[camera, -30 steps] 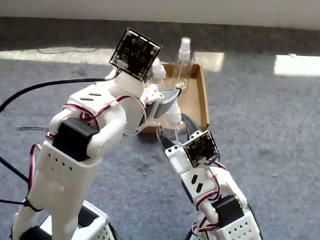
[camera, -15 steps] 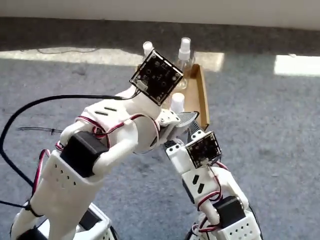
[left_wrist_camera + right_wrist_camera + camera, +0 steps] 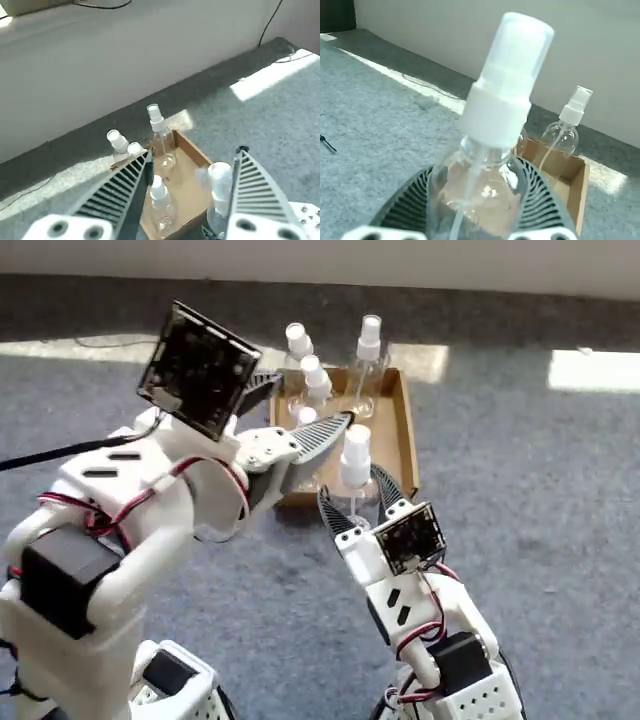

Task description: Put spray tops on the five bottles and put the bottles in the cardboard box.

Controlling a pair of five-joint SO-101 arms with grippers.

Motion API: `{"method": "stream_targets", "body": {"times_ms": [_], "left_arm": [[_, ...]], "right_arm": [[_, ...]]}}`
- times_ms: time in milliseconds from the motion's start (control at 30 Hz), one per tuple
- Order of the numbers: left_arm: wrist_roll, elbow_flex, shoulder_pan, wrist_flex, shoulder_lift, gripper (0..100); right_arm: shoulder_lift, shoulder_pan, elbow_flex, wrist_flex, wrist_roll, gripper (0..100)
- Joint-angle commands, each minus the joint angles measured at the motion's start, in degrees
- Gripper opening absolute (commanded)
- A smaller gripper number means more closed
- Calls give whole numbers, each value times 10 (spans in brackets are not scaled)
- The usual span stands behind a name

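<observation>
A clear bottle (image 3: 355, 465) with a white spray top is held upright in the air over the near edge of the cardboard box (image 3: 405, 435), and my right gripper (image 3: 357, 495) is shut on its body. Up close, the bottle (image 3: 485, 165) sits between the ribbed fingers (image 3: 407, 207) of my right gripper (image 3: 480, 200). My left gripper (image 3: 313, 397) hangs open above the box, to the left of the held bottle's top, with nothing in it. Between the fingers of my left gripper (image 3: 194, 151) lies the box (image 3: 192, 150), with several capped bottles (image 3: 155, 125) standing in it.
Grey carpet (image 3: 520, 500) surrounds the box on all sides. A pale wall (image 3: 100, 65) runs behind it, with sunlit patches (image 3: 590, 370) on the floor. A black cable (image 3: 60, 455) trails off to the left of the left arm.
The left arm has lifted and swung back to the left, away from the held bottle's spray top, which now stands uncovered. The right arm has stayed nearly still.
</observation>
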Motion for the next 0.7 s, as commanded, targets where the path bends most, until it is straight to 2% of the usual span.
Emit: {"method": "stream_targets", "body": {"times_ms": [0,233,333,467,567,667], "left_arm": [[-2,-47,-105,45,-11,245],[-6,-28,-239,190,-11,248],[-52,17,-291,202,-13,248],[-80,142,-322,179,-25,249],[-79,248,-326,105,-44,249],[-59,349,-326,25,-76,249]], "right_arm": [[37,53,-83,-1,7,4],[282,181,-211,1,8,4],[385,273,-259,1,48,4],[498,381,-298,-2,121,4],[561,433,-313,-38,127,4],[589,446,-309,-127,114,4]]}}
